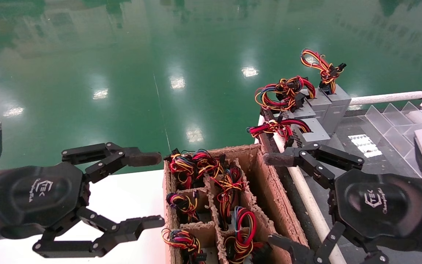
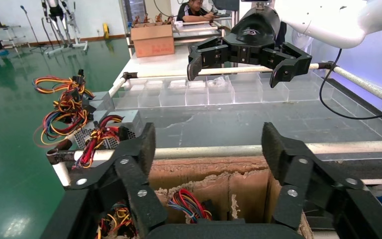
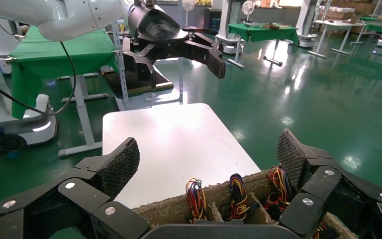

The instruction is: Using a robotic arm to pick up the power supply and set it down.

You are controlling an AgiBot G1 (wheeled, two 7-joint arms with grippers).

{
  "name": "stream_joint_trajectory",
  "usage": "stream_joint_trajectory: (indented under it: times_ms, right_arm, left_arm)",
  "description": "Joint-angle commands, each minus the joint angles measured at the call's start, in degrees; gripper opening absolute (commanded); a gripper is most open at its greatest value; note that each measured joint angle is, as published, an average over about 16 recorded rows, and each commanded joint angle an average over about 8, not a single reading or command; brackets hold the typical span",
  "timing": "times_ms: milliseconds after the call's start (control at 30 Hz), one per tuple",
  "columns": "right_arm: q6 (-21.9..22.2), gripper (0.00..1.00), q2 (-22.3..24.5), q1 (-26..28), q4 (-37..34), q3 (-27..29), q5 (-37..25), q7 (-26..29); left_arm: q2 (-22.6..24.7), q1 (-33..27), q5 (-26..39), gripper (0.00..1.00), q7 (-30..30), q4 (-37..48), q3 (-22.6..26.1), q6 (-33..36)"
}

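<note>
Power supply [image 1: 243, 234] in box, hands [image 1: 152, 190] [image 1: 275, 200] open — empty

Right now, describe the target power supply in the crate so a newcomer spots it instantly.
Find the brown cardboard crate with dividers, beside the white table. In its middle column, look at the compartment nearest the robot: the power supply sits there, wiring up. Its tall loops are red and blue, while neighbouring bundles are mainly red, yellow and orange.
</note>
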Motion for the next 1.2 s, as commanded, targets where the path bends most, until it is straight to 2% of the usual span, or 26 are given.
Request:
stream_joint_trajectory:
  times_ms: [33,467,733,933,1200]
  right_arm:
    - [0.0,1.0,0.0,0.0,0.0,0.0,0.0,0.0]
    - [0.1,1.0,0.0,0.0,-0.2,-0.1,-0.2,0.0]
    - [1.5,1.0,-0.5,0.2,-2.5,-0.9,-2.5,-0.2]
    - [3.8,1.0,-2.6,2.0,-5.8,-3.4,-7.9,0.2]
    - [4.9,1.0,-7.2,7.7,-9.0,-10.1,-20.6,0.9]
  left_arm:
    - [0.0,0.0,0.0,0.0,0.0,0.0,0.0,0.0]
    - [0.0,0.0,0.0,0.0,0.0,0.0,0.0,0.0]
    - [0.0,0.0,0.0,0.0,0.0,0.0,0.0,0.0]
    - [0.0,0.0,0.0,0.0,0.0,0.0,0.0,0.0]
    - [0.0,0.0,0.0,0.0,0.0,0.0,0.0,0.0]
